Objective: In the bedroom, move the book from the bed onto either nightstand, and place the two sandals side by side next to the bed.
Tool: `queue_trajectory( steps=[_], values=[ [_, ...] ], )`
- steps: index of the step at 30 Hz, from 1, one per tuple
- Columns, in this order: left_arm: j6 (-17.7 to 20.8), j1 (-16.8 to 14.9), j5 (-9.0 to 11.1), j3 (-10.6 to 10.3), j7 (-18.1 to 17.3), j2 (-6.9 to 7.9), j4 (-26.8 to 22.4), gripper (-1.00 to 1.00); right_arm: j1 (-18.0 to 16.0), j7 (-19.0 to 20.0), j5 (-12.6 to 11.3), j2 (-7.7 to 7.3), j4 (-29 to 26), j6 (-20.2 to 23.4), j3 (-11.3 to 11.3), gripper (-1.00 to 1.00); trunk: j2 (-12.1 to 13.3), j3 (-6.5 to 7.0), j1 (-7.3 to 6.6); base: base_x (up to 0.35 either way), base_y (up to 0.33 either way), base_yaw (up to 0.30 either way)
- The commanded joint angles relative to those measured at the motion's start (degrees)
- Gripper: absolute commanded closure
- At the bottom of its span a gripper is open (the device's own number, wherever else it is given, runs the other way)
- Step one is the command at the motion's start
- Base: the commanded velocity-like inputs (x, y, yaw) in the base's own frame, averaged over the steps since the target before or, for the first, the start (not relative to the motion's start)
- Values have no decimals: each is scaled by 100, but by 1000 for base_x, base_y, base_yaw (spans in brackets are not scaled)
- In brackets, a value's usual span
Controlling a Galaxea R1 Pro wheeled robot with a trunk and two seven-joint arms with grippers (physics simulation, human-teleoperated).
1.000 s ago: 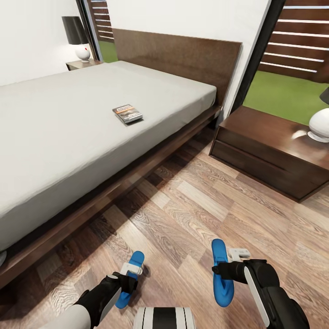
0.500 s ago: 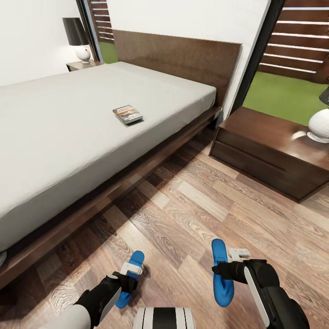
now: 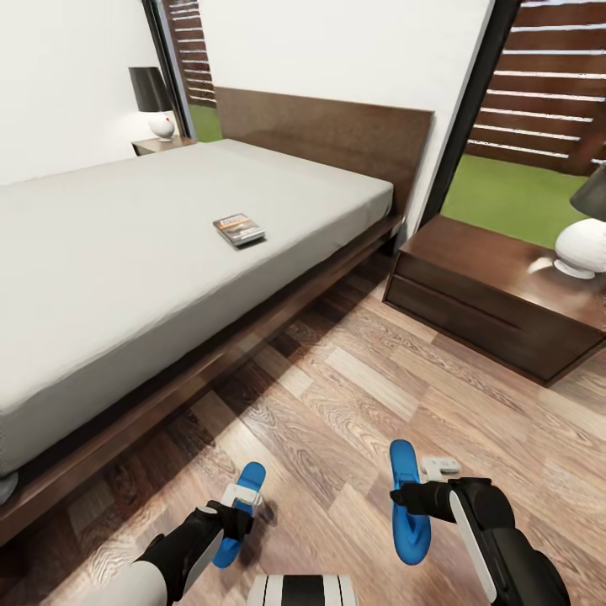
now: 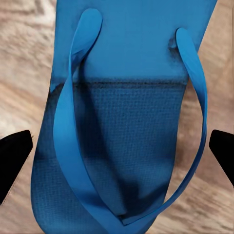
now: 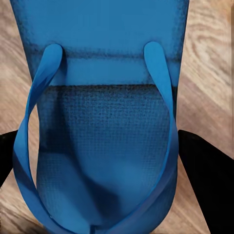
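Over the plank floor (image 3: 353, 396), left claw (image 3: 240, 507) and right claw (image 3: 410, 498) each clamped on a blue sandal (image 3: 238, 512) (image 3: 407, 497).

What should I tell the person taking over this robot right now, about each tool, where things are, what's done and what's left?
Left tool: shut on a bright blue flat flip-flop sandal, held above the brown wood-plank floor.
Right tool: shut on the second blue flip-flop sandal, also held above the floor.
The small dark paperback book with an orange band lies on the pale-grey mattress of the dark-framed bed.
Dark reddish-brown nightstand stands to the right of the bed.
Done: both sandals picked up.
Left: set the sandals side by side beside the bed, then move the book to a nightstand.
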Motion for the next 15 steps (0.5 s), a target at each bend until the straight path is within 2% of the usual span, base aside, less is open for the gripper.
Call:
queue_trajectory(
  steps=[1, 15],
  values=[
    [31, -1, 49, -43, 36, 5, -9, 100, -2, 23, 10, 0, -5, 23, -5, 100, 0, 19, -3, 0, 0, 0],
    [32, 1, 41, -52, 52, 4, -9, 100, -2, 23, 13, 0, -18, 10, -5, 100, 19, 371, -39, 0, 0, 0]
  ],
)
